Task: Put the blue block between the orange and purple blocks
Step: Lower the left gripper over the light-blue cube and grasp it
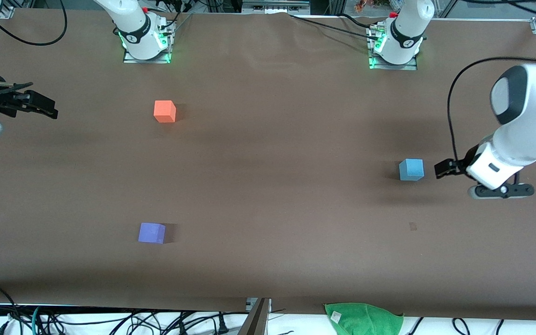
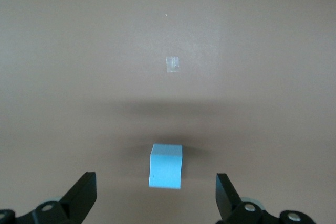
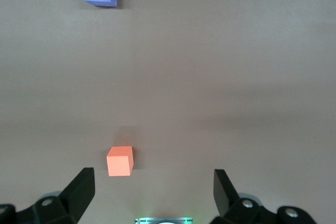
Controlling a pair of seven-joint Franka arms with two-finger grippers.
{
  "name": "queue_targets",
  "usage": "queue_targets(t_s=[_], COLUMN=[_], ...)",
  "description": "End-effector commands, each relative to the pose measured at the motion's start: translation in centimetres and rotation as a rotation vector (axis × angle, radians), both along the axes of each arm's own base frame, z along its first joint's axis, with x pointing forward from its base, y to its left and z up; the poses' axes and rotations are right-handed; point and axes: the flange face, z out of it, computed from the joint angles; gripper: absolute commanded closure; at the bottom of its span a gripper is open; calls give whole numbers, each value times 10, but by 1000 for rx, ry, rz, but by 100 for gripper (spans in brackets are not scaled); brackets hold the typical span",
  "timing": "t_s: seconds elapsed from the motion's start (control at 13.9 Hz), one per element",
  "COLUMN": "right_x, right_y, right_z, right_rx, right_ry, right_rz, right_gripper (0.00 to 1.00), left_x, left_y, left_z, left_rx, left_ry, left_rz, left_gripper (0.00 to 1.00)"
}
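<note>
Purple block [image 1: 151, 233] lies untouched; both tools, left [image 1: 445, 168] and right [image 1: 47, 108], spread wide, empty.

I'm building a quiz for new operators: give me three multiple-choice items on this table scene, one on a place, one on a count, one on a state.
1. Which cube lies nearest the front camera?
A. orange block
B. purple block
C. blue block

2. How many cubes are on the table?
A. two
B. three
C. four

3. What state is the left claw in?
A. open, holding nothing
B. shut on the blue block
C. shut and empty

Answers:
1 B: the purple block sits lowest in the front view, below the orange block and the blue block.
2 B: only those three cubes show on the brown table.
3 A: the left claw has its fingers spread wide, with the blue block lying apart from them.
</note>
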Motion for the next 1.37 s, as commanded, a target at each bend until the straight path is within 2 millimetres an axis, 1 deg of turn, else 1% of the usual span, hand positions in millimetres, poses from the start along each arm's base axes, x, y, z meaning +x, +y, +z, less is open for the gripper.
queue_targets(t_s=[0.0,0.14,0.29,0.43,0.58,0.65,0.72,0.79,0.86,1.08,1.15,1.3], right_x=[0,0,2,3,3,3,3,2,3,3,3,3], right_y=[2,2,2,2,3,3,3,3,3,3,3,3], right_z=[3,2,0,-1,-1,-1,-1,0,-1,-1,-1,-1], right_rx=[-1,-1,0,-1,1,1,1,1,1,2,1,2], right_ry=[-10,-8,-4,-7,-8,-8,-8,-10,-8,-8,-8,-8], right_rz=[13,13,13,13,16,16,16,16,16,16,16,16], right_gripper=[0,0,0,0,0,0,0,0,0,0,0,0], left_x=[-17,-32,-46,-57,-72,-76,-77,-80,-82,-88,-92,-91], left_y=[1,2,7,7,3,5,14,18,17,14,12,9], left_z=[-47,-81,-106,-121,-143,-152,-162,-178,-191,-213,-217,-218], left_rx=[-16,-16,-18,-28,-29,-28,-28,-27,-27,-29,-29,-32], left_ry=[-21,-8,-5,6,9,-5,-22,-27,-33,-5,2,4], left_rz=[-36,-61,-86,-79,-85,-82,-68,-70,-76,-77,-69,-74], left_gripper=[0,0,0,0,0,0,0,0,0,0,0,0])
